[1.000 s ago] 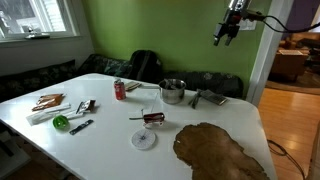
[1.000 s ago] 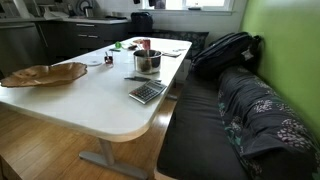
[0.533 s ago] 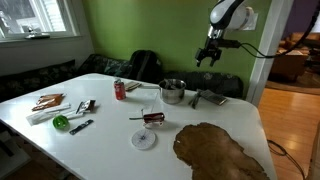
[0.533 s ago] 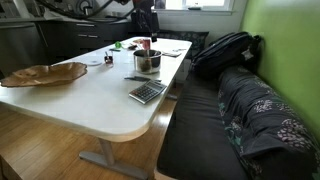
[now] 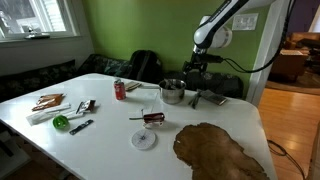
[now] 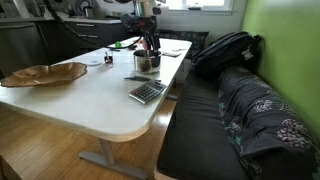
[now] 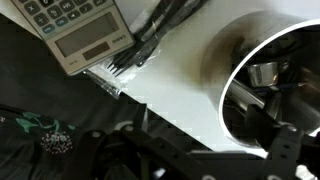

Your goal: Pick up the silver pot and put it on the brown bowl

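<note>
End effector [image 5: 194, 70], jaws apart; pot [image 5: 172, 91] just below it: rigid, light, slick steel, probably best pinched across its rim wall.

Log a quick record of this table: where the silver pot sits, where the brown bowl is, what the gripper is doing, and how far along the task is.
silver pot: on the white table, between red soda can and calculator
brown bowl: nothing on it
gripper: above pot, jaws open, holding nothing
task state: pot not grasped, not on bowl
</note>
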Robot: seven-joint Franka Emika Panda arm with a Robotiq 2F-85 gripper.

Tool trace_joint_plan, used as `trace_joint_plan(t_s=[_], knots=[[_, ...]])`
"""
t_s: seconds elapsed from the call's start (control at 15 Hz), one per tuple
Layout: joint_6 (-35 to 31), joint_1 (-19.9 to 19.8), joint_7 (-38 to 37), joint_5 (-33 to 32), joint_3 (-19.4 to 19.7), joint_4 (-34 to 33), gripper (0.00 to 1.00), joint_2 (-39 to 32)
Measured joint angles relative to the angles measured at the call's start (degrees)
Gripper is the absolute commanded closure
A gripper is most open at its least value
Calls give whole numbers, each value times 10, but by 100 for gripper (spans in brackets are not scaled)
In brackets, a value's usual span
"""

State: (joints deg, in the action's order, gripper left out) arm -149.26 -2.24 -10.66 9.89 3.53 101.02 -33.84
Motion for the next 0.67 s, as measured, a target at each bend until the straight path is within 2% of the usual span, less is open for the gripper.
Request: trace_joint_plan(t_s=[0.27,0.67], knots=[[0,-3,0,3,-2,-2,0,1],[31,2,-30,16,-23,-45,0,-47]])
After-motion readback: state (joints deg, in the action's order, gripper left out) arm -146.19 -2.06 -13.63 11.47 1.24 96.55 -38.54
